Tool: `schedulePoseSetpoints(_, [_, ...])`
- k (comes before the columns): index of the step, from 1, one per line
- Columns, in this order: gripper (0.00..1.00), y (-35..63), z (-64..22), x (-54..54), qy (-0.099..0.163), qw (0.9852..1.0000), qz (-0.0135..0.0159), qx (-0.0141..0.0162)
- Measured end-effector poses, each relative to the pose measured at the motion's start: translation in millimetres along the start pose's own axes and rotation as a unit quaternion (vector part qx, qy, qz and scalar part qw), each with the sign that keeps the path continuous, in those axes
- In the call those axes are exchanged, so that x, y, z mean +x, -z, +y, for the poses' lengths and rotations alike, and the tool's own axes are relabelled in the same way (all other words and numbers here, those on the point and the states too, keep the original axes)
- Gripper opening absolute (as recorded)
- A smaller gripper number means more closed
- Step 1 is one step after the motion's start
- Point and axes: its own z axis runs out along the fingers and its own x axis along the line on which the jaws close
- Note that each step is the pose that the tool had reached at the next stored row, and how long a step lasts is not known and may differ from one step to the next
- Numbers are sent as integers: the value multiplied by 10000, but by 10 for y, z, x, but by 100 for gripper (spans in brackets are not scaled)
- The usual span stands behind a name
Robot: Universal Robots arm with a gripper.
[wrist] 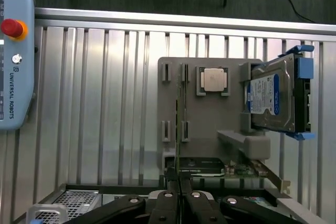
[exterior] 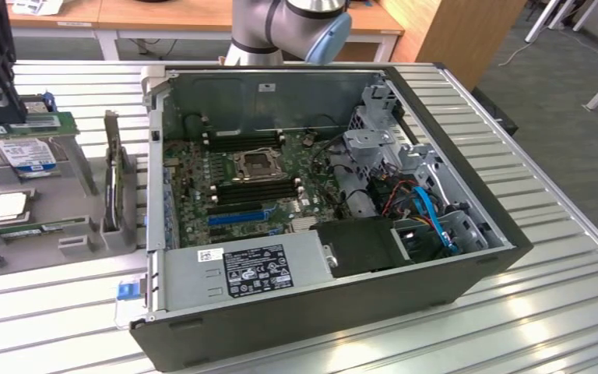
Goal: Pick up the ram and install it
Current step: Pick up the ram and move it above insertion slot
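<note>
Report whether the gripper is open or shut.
Shut: the gripper pinches the ram, seen edge-on as a thin green strip, between its fingers in the wrist view.

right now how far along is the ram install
Done: the gripper is shut on the ram, and the stick looks raised above the grey holder tray. In hand: that stick, seen edge-on in the wrist view. Left: seating it. It sits off to the exterior view's left of the open computer case, away from the motherboard.
</note>
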Motion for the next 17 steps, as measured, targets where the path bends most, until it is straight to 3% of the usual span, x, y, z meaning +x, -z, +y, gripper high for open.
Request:
schedulePoseSetpoints(11, [12,13,-263,4,1,10000,-22,1])
schedulePoseSetpoints(17, [12,21,-455,7,1,10000,-30,1])
